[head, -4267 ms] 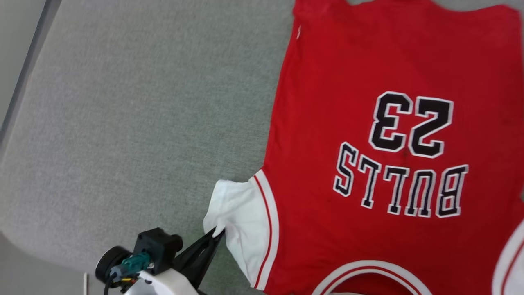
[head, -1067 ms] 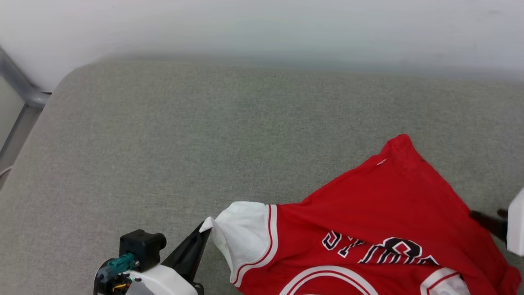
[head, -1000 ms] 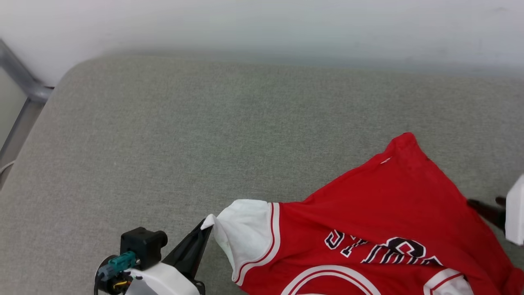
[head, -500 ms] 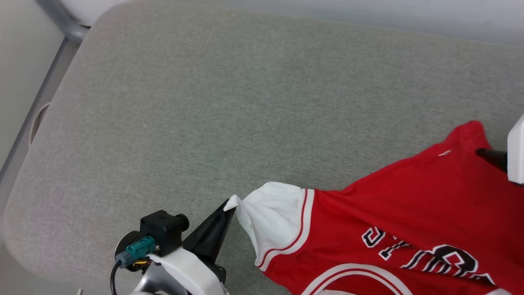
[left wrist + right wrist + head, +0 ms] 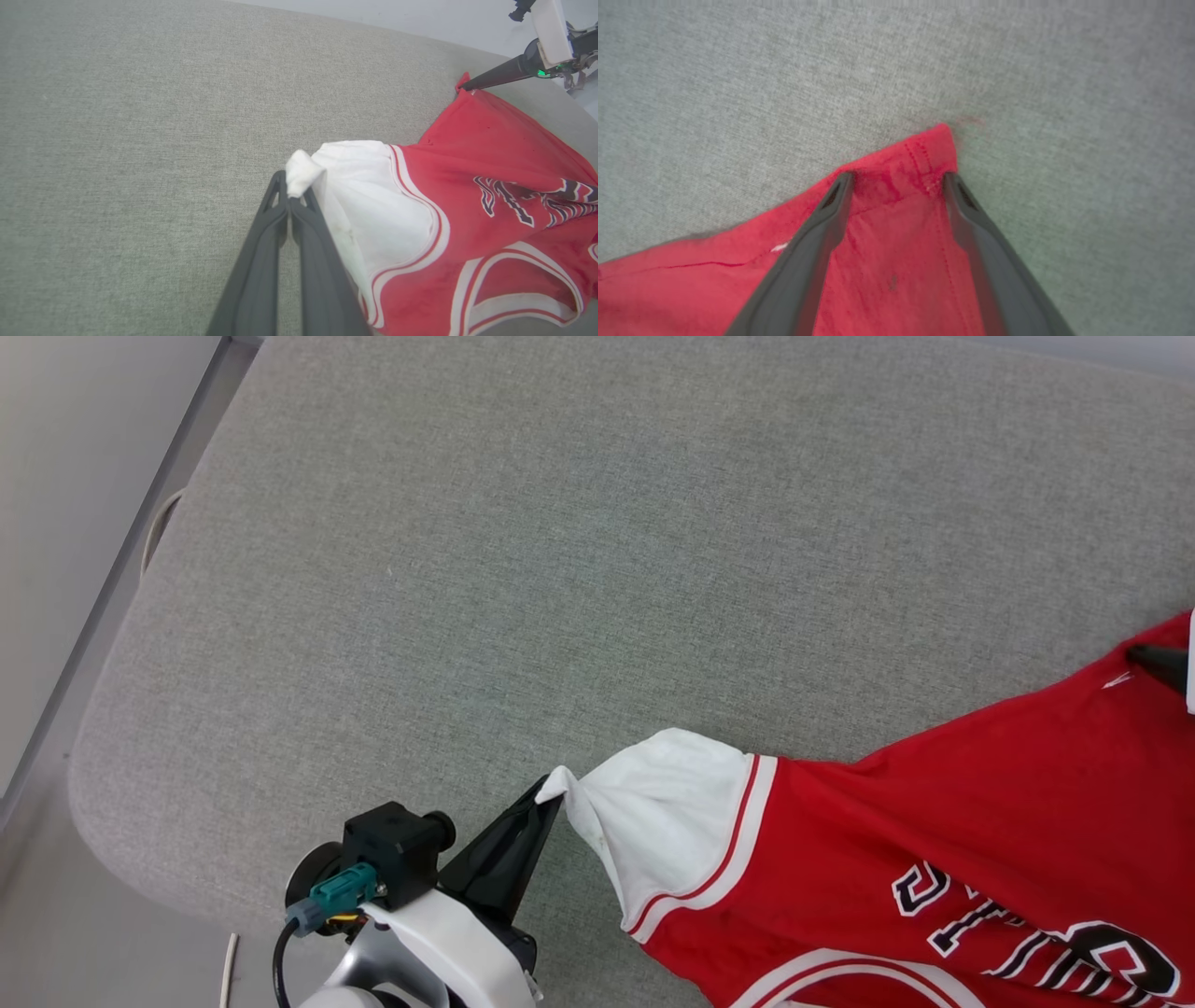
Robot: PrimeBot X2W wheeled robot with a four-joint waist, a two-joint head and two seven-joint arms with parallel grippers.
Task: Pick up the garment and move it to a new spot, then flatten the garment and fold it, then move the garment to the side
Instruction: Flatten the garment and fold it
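My left gripper [image 5: 549, 791] sits low in the head view at about 7 o'clock. Its two fingers are pressed together on a pinch of the white sleeve [image 5: 665, 795], and in the left wrist view a small wad of that cloth pokes out past the closed tips [image 5: 290, 198]. The sleeve cone runs from that pinch toward 4 o'clock, which tells me the cloth is under tension. I read the grip as an anchor, there to keep this shoulder from bunching.

The garment [image 5: 943, 803] lies on the grey pad [image 5: 560, 569] in the lower right of the head view, roughly 4 o'clock. It is rumpled, not flat, and the lettering [image 5: 1027, 933] is creased and cut off by the frame edge.

My right gripper [image 5: 896, 179] is out at 3 o'clock in the head view. Its fingers stand apart and straddle the red hem corner [image 5: 931, 149], with the stitched edge lying between them. I cannot tell whether they bear down on the cloth. From the left wrist view that corner rises to a point just at the dark tip [image 5: 467, 86].

With sleeve and hem corner at opposite ends, the hold looks set up to stretch the shirt along the 8-to-2 line. I judge this to be the spreading stage, with folding not yet begun. The bare pad toward 11 o'clock leaves room to lay it out.
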